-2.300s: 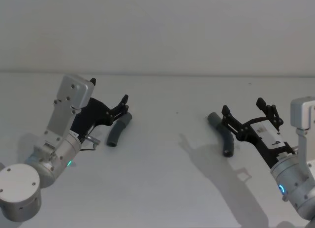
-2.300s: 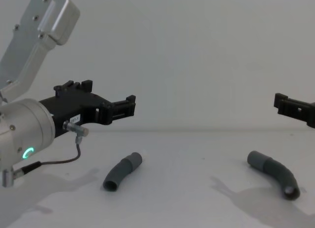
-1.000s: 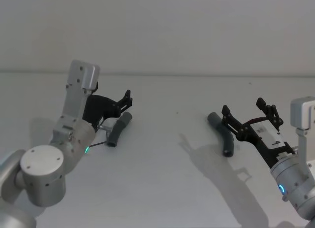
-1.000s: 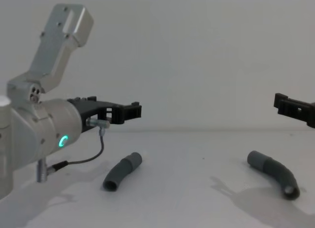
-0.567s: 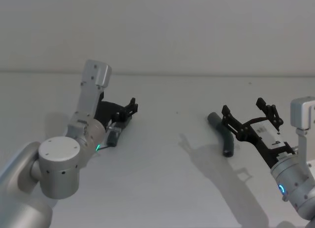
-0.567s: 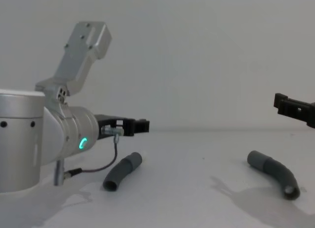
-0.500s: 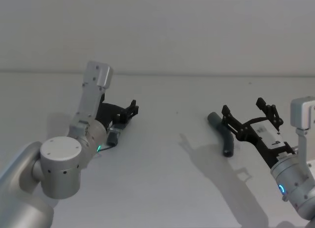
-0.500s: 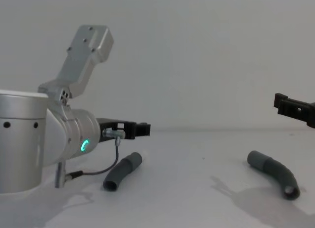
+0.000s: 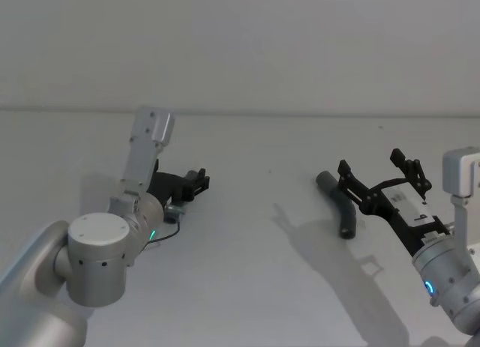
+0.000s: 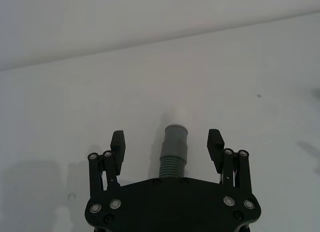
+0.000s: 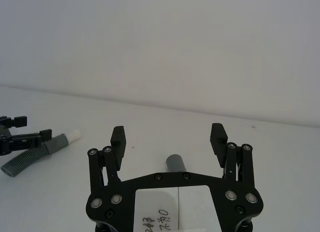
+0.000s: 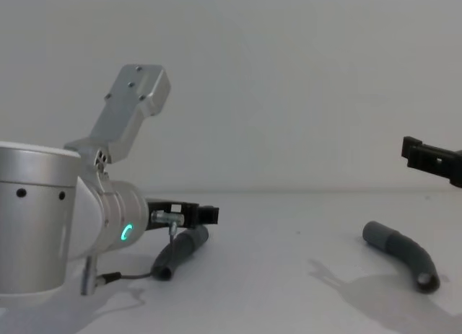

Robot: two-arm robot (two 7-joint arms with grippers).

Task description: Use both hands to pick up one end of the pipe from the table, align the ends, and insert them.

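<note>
The left tool (image 12: 208, 213) hangs low over the left pipe piece (image 12: 182, 249).

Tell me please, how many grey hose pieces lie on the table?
2. The left hose piece lies between the jaws of the open left gripper; the right hose piece lies farther right, below the open right gripper.

open table (image 12: 289, 283) between left pipe (image 12: 185, 245), right pipe (image 12: 404, 252)
</note>
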